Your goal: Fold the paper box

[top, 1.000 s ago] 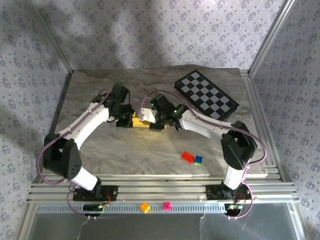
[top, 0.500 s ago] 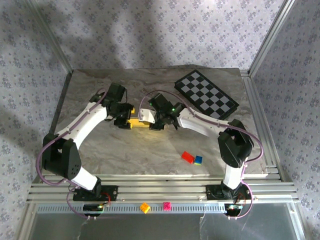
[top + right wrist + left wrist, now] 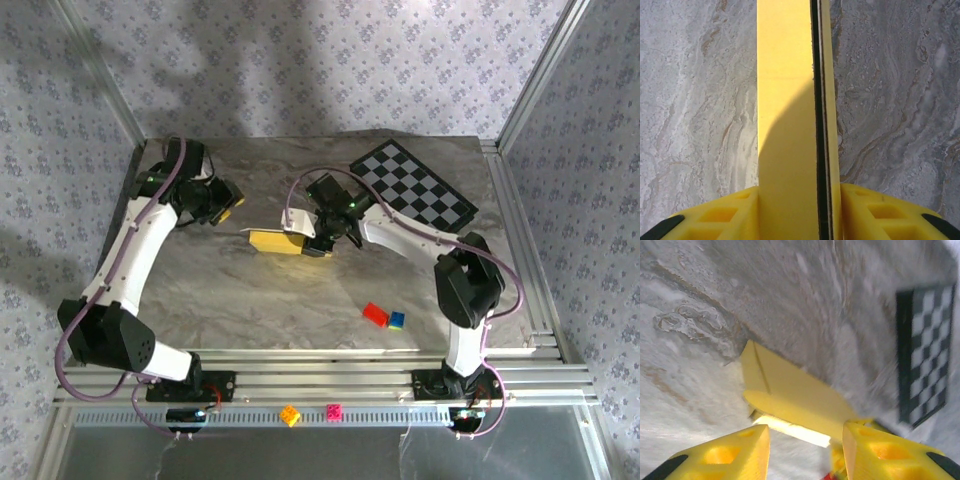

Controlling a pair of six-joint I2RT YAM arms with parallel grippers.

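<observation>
Marbled grey tabletop (image 3: 250, 300) (floral-papered walls (image 3: 350, 70) around): right jaws clamp the paper box (image 3: 275, 242); left jaws seemingly open, empty.

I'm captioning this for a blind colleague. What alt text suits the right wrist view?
The right claw clamps the yellow paper box between its two yellow fingers at the bottom of the frame. The box runs straight up the middle, a dark seam near its right edge, over a grey marbled table.
</observation>
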